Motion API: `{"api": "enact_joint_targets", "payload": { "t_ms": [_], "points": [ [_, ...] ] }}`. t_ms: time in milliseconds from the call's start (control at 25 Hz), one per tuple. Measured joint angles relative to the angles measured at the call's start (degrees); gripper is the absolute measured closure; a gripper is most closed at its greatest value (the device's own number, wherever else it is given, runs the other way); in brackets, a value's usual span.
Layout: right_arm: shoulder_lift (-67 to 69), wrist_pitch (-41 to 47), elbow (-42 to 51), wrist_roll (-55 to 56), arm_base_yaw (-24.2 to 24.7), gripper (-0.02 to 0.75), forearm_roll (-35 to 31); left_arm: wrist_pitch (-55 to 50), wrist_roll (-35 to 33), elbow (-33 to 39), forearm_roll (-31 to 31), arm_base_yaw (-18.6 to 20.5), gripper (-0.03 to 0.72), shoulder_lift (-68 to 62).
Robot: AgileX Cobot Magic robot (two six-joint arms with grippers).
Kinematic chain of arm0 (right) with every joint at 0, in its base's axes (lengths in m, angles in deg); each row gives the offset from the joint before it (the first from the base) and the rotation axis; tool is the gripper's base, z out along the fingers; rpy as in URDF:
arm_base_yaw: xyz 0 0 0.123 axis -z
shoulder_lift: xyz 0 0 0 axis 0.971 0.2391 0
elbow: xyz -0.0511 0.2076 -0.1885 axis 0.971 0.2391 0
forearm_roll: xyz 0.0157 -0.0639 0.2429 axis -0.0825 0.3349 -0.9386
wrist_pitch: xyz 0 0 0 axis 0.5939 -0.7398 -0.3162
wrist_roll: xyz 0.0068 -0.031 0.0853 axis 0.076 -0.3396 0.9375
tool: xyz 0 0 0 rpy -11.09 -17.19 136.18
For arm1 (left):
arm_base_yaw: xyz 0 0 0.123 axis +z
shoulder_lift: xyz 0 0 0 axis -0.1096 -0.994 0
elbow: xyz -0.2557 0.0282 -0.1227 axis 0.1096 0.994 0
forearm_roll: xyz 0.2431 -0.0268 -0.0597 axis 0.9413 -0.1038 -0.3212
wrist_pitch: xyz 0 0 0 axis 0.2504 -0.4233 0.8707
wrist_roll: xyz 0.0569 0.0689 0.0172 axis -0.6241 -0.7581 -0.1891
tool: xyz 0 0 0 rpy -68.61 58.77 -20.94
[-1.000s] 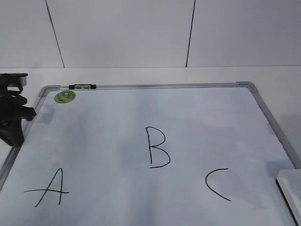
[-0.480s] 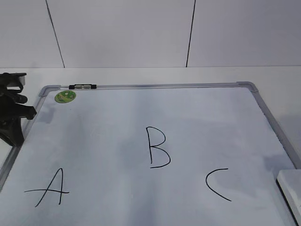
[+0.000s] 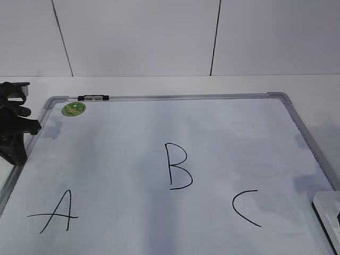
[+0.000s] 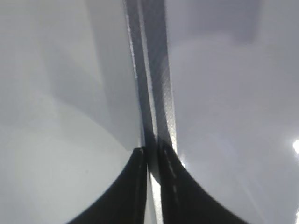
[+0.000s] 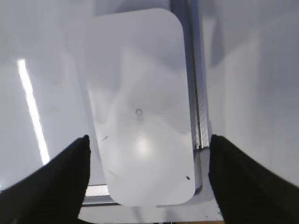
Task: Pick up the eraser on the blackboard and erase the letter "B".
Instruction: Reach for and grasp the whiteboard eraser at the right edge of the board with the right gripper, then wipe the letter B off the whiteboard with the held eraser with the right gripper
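The blackboard (image 3: 186, 97) lies flat, a white board with a grey frame. The letter "B" (image 3: 178, 166) is drawn in its middle, whole. The eraser (image 3: 325, 215), a white rounded block, lies at the board's near right corner. In the right wrist view the eraser (image 5: 140, 107) lies over the frame corner. My right gripper (image 5: 148, 156) is open just above it, one black finger on each side, not touching. My left gripper (image 4: 150, 151) is shut and empty over the board's left frame rail (image 4: 156, 84). It shows in the exterior view (image 3: 15, 135) at the far left.
A black "A" (image 3: 56, 211) is at the near left and a black "C" (image 3: 245, 207) at the near right. A round green sticker (image 3: 73, 109) and a small black-and-clear marker (image 3: 93, 98) sit at the far left corner. A white wall rises behind the table.
The shadow beside the eraser has shifted and a dark bit of the right gripper now shows at the right edge. The left arm has barely moved.
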Motion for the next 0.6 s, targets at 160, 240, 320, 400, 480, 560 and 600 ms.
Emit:
{"api": "enact_joint_targets", "payload": {
  "t_ms": [160, 240, 320, 400, 480, 560, 600],
  "points": [
    [3.2, -0.6, -0.1, -1.6, 0.0, 0.149, 0.0, -0.1, 0.0, 0.0, 0.0, 0.0, 0.654, 0.0],
    [3.7, -0.7, -0.1, -1.8, 0.0, 0.149, 0.0, -0.2, 0.0, 0.0, 0.0, 0.0, 0.654, 0.0],
    [3.8, -1.8, -0.1, -2.0, 0.0, 0.149, 0.0, -0.3, 0.0, 0.0, 0.0, 0.0, 0.654, 0.0],
    [3.8, -3.1, -0.1, -1.9, 0.0, 0.148, 0.0, -0.3, 0.0, 0.0, 0.0, 0.0, 0.654, 0.0],
    [3.8, -4.2, -0.1, -1.9, 0.0, 0.132, -0.1, -0.3, 0.0, 0.0, 0.0, 0.0, 0.654, 0.0],
    [3.9, -5.1, -0.1, -1.9, 0.0, 0.089, -0.1, -0.3, 0.0, 0.0, 0.0, 0.0, 0.654, 0.0],
    [4.0, -5.2, -0.1, -2.0, 0.0, 0.078, -0.1, -0.3, 0.0, 0.0, 0.0, 0.0, 0.654, 0.0]
  ]
}}
